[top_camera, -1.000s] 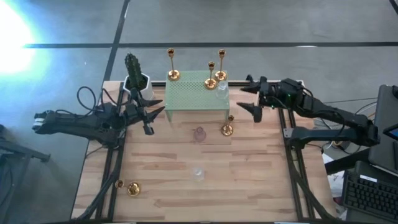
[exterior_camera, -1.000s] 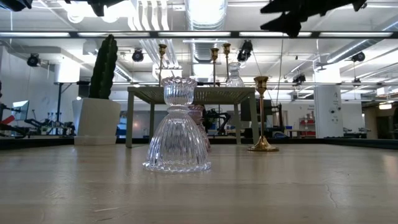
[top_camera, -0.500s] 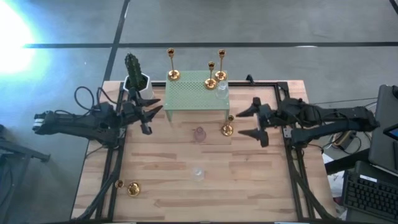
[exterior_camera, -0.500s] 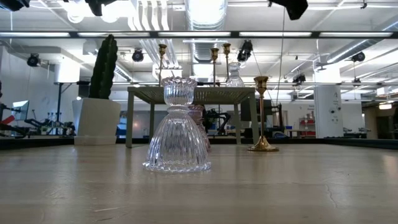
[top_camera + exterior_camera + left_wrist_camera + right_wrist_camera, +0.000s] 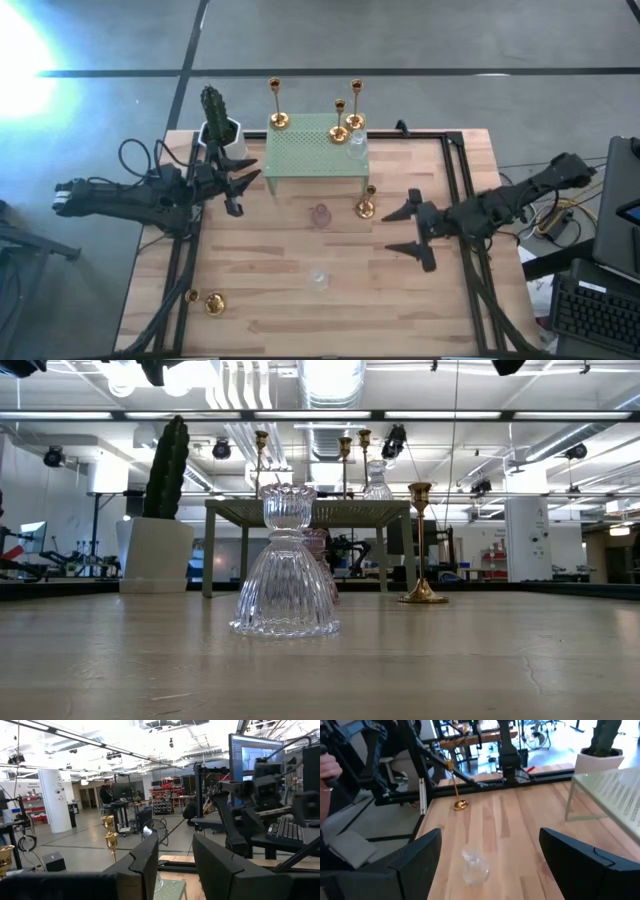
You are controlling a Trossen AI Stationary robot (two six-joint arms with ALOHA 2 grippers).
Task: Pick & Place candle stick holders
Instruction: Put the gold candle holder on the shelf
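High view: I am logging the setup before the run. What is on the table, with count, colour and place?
gold candle stick holders: five, gold; three on the stand's far edge, one on the table by the stand's right front leg, one at the near corner on the left arm's side
clear glass holders: two, clear; one mid-table, one on the stand's right edge
pink glass holder: one, pinkish; just in front of the stand
stand: one, green, perforated; far middle
cactus: one, green, white pot; left of the stand
left end effector: dark, open, beside the stand
right end effector: dark, open, over the table's right half
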